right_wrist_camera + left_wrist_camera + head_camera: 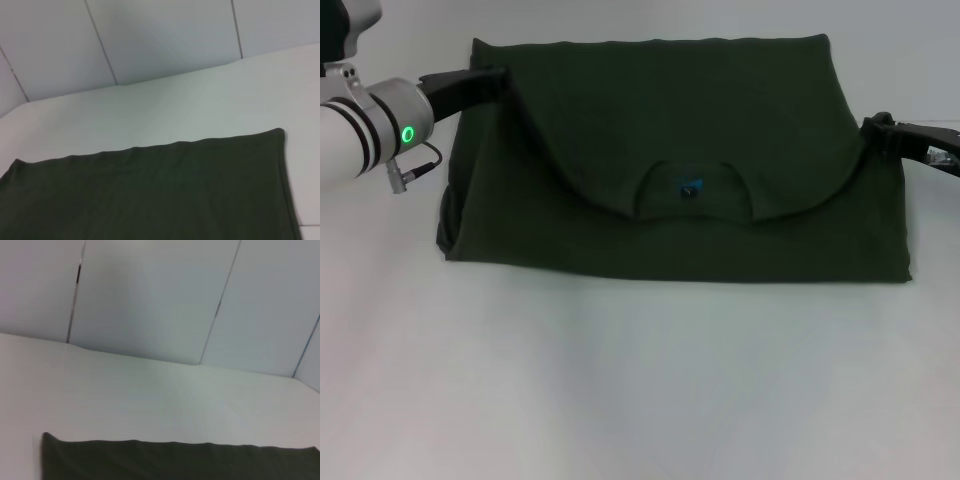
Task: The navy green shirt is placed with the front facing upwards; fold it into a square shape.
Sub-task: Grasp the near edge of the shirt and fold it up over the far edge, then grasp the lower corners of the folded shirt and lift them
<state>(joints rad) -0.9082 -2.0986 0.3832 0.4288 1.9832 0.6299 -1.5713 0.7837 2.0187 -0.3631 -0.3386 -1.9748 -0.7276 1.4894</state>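
- One navy green shirt (670, 170) is shown lying on the white counter (640, 380), spread wide across the middle of the head view.
- Its upper part is seen folded over onto the body, so that the collar (698, 192), with a small blue mark (692, 187) inside it, lies near the centre and opens toward the near edge.
- The curved edge of the folded layer is seen running from both pincers down to the collar.
- The left pincer (492, 80) is placed at the shirt's far left corner, its dark fingers meeting the cloth edge; cloth is held between them.
- The right pincer (876, 130) is placed at the shirt's right edge, touching the fabric; its grip cannot be told.
- A green ring light (408, 134) is lit on the left arm's wrist.
- Only a strip of shirt (180, 460), counter and wall panels (150, 300) is shown in the left wrist view; a broader shirt area (150, 195) is shown in the right wrist view.
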